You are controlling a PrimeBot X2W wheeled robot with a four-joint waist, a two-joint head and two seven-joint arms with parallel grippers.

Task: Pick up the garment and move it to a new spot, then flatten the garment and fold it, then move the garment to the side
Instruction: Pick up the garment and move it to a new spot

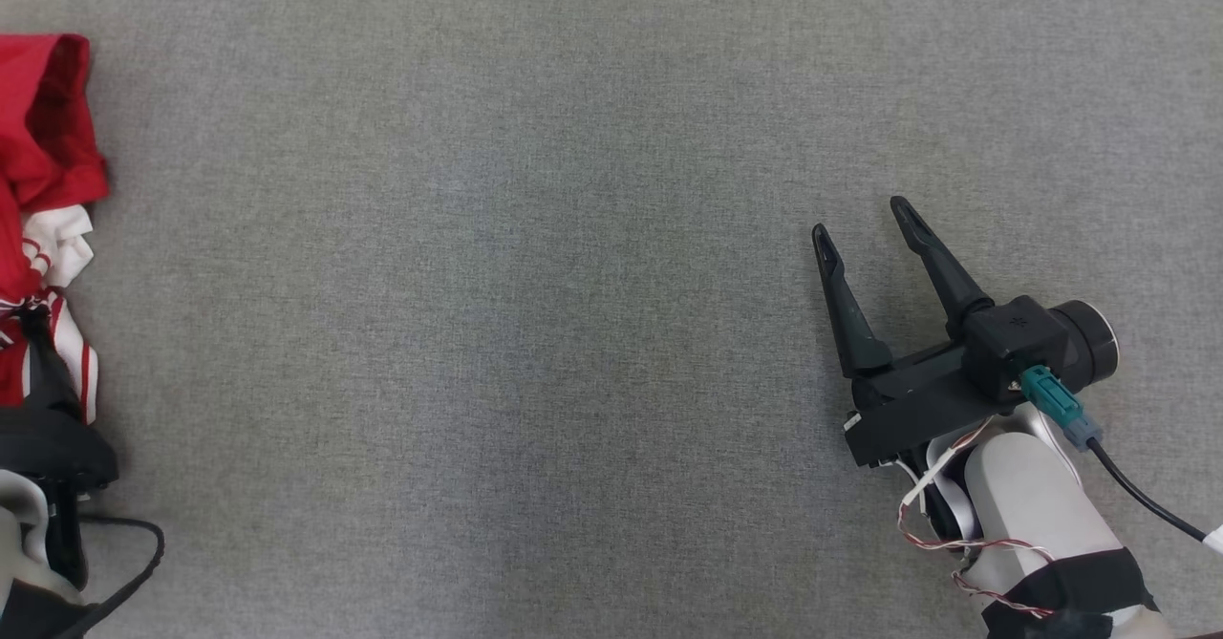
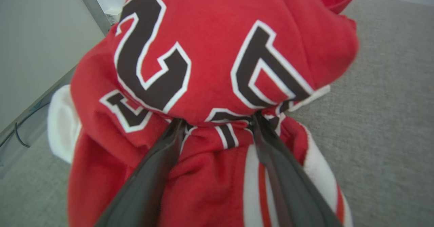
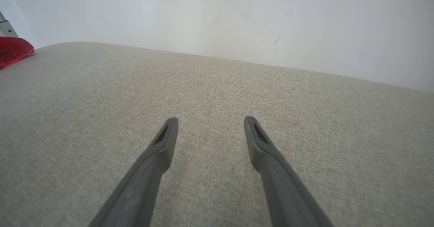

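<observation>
Left end effector (image 2: 217, 120) is spread, tips sunk in the bunched garment (image 2: 210, 50) straight ahead; pinching one thin fold may let it slip. Right end effector (image 3: 208, 125) is spread above the table (image 3: 305, 118).

surface: grey woven fabric top (image 1: 535, 238) | on it: red-and-white garment (image 1: 43, 142), bunched, far left edge

Garment (image 1: 43, 142) lies at the table's (image 1: 525, 286) far left edge, with the left gripper (image 2: 217, 123) just before it, fingertips spread and seemingly tucked under a fold. Right gripper (image 1: 861, 219) sits lower right, well apart. Wall (image 3: 237, 16) behind.
</observation>
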